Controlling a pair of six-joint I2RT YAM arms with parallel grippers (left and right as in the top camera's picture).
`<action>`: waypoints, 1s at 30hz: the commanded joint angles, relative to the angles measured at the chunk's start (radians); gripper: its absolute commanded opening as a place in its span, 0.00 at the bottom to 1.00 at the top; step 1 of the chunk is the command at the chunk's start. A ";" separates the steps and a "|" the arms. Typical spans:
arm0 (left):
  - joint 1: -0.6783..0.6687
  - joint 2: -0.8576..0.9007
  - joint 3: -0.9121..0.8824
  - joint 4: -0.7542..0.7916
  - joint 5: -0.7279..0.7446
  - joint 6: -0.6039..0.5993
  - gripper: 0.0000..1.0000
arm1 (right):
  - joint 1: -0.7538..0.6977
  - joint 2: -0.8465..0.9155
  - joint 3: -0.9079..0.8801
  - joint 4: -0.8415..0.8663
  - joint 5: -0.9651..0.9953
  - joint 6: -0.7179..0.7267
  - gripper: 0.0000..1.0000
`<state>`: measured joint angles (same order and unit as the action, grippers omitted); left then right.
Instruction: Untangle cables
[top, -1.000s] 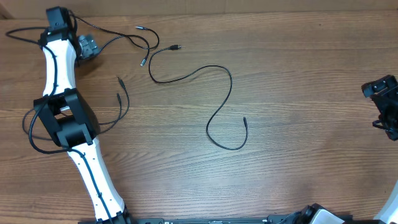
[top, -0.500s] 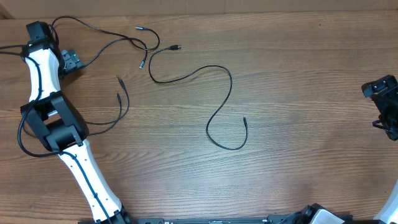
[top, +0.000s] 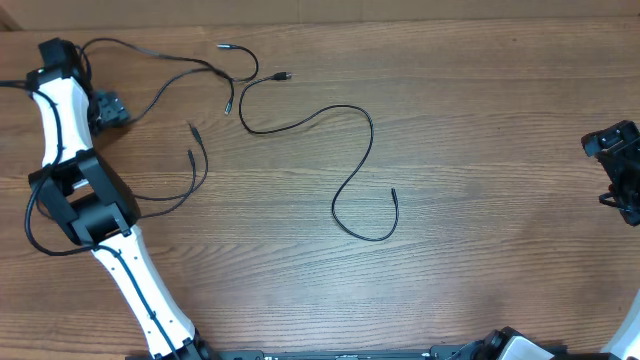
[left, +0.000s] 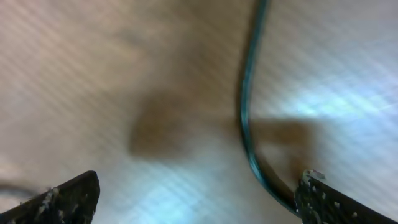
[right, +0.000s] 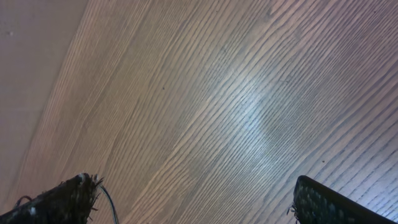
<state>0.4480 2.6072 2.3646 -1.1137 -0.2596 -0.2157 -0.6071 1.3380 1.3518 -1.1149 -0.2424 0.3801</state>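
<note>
Several thin black cables lie on the wooden table (top: 480, 110). One long S-shaped cable (top: 357, 165) runs across the middle. A crossed pair of cables (top: 215, 68) lies at the far left, and a looped cable (top: 203, 165) sits just below them. My left gripper (top: 108, 108) is open at the far left, over the end of the crossed pair. In the blurred left wrist view, a cable (left: 245, 106) runs down to the right finger of the left gripper (left: 196, 202), which grips nothing. My right gripper (top: 618, 170) (right: 199, 202) stands open over bare wood at the right edge.
The left arm (top: 120, 250) stretches from the front edge up the left side, with its own thicker black wire (top: 35, 215) looping beside the elbow. A thin wire (right: 111, 204) shows next to the right gripper's left finger. The table's back edge (top: 400, 18) is near the cables.
My left arm has swung left and the gripper has moved down-left along the table. The far-left loop of cable has stayed about where it was. The right arm has not moved.
</note>
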 joint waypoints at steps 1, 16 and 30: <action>0.077 0.037 -0.027 -0.069 -0.106 -0.045 1.00 | -0.001 -0.003 0.011 0.006 0.010 -0.008 1.00; 0.269 0.034 -0.021 -0.035 -0.003 0.125 1.00 | -0.001 -0.003 0.011 0.006 0.010 -0.008 1.00; 0.192 0.027 0.434 -0.183 0.562 0.050 1.00 | -0.001 -0.003 0.011 0.006 0.010 -0.008 1.00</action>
<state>0.6830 2.6411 2.6831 -1.2613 0.0406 -0.1162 -0.6071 1.3380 1.3518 -1.1145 -0.2428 0.3801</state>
